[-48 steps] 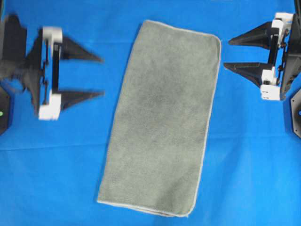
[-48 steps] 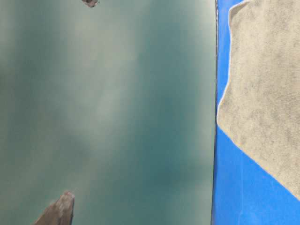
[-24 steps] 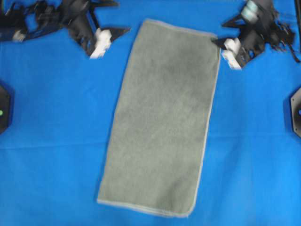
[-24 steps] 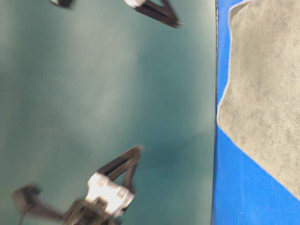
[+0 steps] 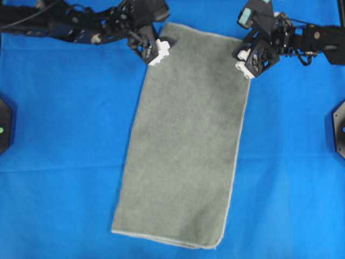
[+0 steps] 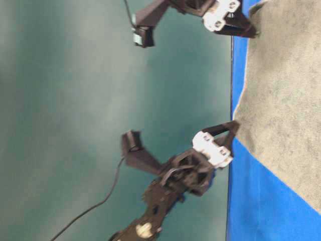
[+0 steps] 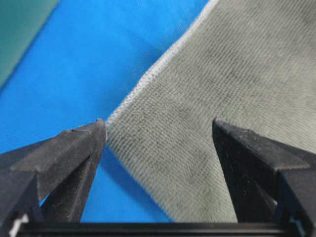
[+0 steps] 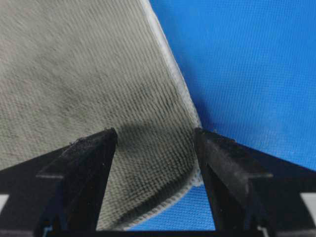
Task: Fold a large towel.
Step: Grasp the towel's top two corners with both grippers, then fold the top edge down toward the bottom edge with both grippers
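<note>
Blue tabletop sheet [image 5: 64, 162]; towel [image 5: 188, 145] flat. Left tool [image 7: 158, 133] and right tool [image 8: 155, 136] wide, straddling its far corners. Pinch hem only, close together.

- The towel [image 5: 188, 140] lies flat on the sheet [image 5: 64, 162], running from the top centre of the overhead view down to the bottom edge, slightly slanted.
- The left gripper [image 5: 159, 47] sits at the towel's top left corner, jaws apart astride its edge.
- The right gripper [image 5: 243, 58] sits at the top right corner, jaws spread over the hem.
- Both arms reach in from the upper sides.
</note>
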### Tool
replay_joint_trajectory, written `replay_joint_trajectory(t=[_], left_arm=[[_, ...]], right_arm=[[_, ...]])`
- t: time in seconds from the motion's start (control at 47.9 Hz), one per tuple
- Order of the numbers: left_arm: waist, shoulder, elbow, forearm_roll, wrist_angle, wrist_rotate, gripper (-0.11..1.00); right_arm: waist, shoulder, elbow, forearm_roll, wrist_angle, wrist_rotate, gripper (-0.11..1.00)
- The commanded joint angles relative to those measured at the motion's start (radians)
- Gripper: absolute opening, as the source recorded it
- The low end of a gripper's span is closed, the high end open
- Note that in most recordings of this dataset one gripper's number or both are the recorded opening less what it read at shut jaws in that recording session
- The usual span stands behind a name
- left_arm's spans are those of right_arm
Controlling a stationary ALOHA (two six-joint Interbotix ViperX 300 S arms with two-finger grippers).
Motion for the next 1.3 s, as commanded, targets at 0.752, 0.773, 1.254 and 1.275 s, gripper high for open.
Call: replay_joint_trajectory(t=[0.752,0.773,1.254,1.275], left_arm=[[0.038,-0.069,-0.012,0.002,0.025,0.08,0.03],[0.046,-0.081,-0.014,0.0,0.023,0.08,0.03],[0.103,-0.282,0.04,0.0,0.014,0.071,0.04],[0.095,-0.302,0.052,0.0,0.014,0.069,0.03]], right_arm=[[-0.015,0.002,-0.066,-0.051,0.015,-0.012,0.06],[-0.018,-0.008,-0.069,-0.055,0.023,-0.014,0.06],[-0.035,-0.164,-0.184,-0.129,0.114,-0.017,0.06],[-0.02,-0.178,-0.181,-0.129,0.12,-0.017,0.06]])
